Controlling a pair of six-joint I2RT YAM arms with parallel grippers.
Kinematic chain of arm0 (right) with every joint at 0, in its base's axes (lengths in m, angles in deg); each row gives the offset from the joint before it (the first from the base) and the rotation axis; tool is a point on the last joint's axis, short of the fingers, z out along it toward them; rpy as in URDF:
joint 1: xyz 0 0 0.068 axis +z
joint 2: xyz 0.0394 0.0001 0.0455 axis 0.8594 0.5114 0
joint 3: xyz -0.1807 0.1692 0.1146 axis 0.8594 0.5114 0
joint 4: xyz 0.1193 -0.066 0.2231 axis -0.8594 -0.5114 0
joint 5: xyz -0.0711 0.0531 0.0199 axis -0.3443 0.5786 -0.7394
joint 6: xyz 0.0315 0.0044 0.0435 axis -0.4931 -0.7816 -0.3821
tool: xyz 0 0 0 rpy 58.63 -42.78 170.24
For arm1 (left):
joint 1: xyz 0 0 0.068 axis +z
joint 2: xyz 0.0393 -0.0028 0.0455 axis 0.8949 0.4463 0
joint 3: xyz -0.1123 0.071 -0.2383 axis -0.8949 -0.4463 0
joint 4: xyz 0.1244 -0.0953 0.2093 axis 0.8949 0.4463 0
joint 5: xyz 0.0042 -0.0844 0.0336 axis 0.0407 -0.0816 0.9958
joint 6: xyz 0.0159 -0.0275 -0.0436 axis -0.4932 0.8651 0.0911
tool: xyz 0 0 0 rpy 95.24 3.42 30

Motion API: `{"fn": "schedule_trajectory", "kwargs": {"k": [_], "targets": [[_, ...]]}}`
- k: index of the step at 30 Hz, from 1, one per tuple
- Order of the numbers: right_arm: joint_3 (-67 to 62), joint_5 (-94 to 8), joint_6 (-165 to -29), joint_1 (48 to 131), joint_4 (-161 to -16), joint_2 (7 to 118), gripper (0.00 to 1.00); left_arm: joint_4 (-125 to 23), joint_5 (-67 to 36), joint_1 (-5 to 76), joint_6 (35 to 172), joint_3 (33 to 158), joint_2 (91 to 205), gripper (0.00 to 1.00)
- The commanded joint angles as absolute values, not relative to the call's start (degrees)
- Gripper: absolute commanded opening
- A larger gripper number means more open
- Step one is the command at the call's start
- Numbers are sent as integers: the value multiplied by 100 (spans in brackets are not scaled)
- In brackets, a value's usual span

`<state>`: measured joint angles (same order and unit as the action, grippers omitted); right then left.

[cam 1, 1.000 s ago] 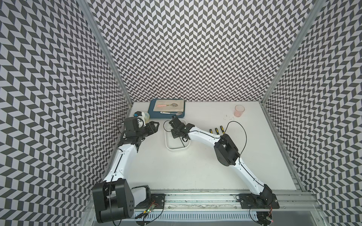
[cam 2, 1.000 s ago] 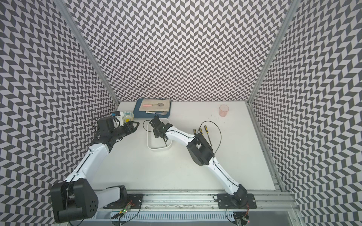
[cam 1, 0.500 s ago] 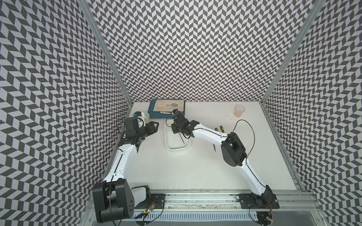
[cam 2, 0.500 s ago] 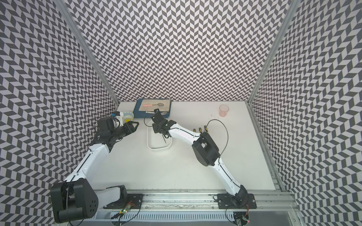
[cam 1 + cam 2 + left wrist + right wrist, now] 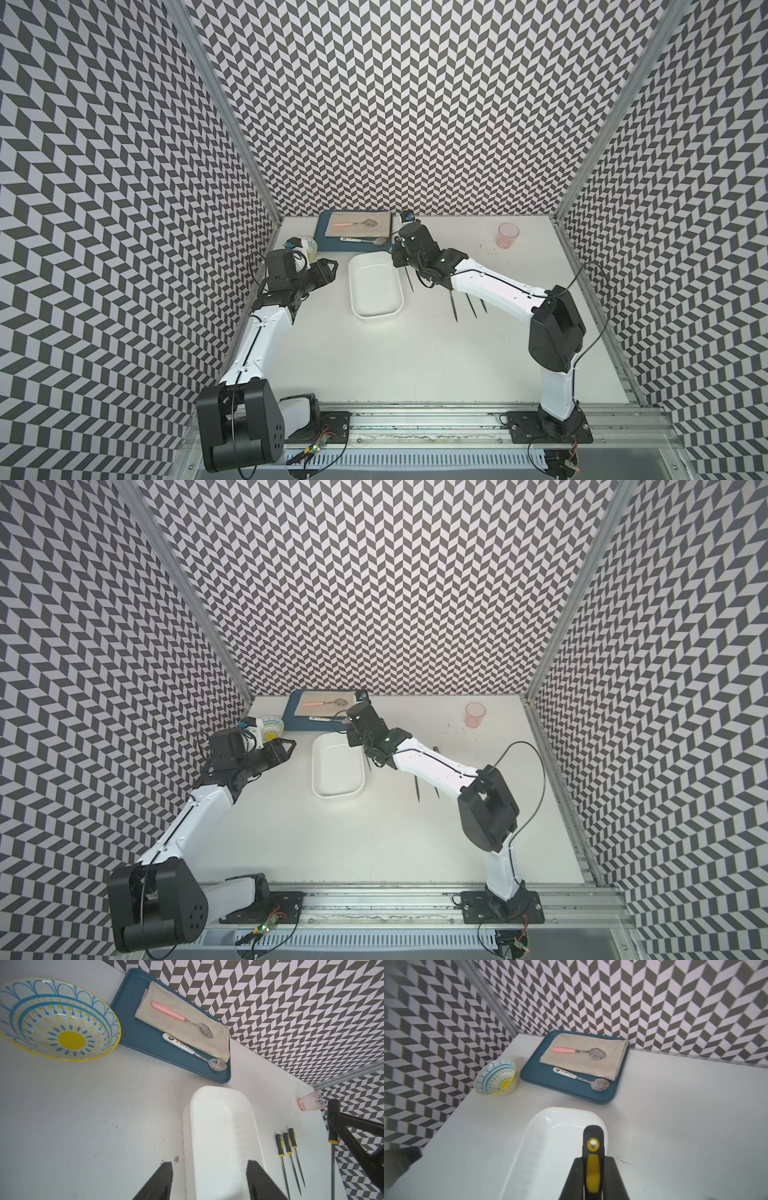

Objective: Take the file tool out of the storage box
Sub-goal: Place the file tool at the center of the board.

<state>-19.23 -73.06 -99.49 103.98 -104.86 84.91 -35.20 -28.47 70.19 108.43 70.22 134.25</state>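
While the left gripper [image 5: 327, 269] hovers with jaws apart beside the box [image 5: 374, 286], the right gripper [image 5: 592, 1169] clamps the file [image 5: 592, 1147] by its handle, raised just outside the rim, so extraction looks done and next comes a gentle set-down near the other files [image 5: 287, 1145].

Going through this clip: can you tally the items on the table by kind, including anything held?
Files: 4 (three on the table, one in the right gripper)
Spoons: 2
Storage box: 1
Dark blue tray: 1
Cloth: 1
Patterned bowl: 1
Pink cup: 1
Total: 11
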Motion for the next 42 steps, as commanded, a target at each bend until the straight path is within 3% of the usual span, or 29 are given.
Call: {"fn": "schedule_trajectory", "kwargs": {"k": [1, 23, 42], "targets": [[-1360, -7691, -10151, 10281, -10116, 8222, 0, -3568, -2787, 6965, 10790, 7004, 13307, 62], [-137, -7507, -10586, 9920, -9676, 9089, 0, -3583, -2888, 6903, 10791, 7003, 13307, 62], [191, -7575, -10611, 9768, -9582, 9072, 0, -3574, -2889, 6903, 10790, 7012, 13307, 62]]}}
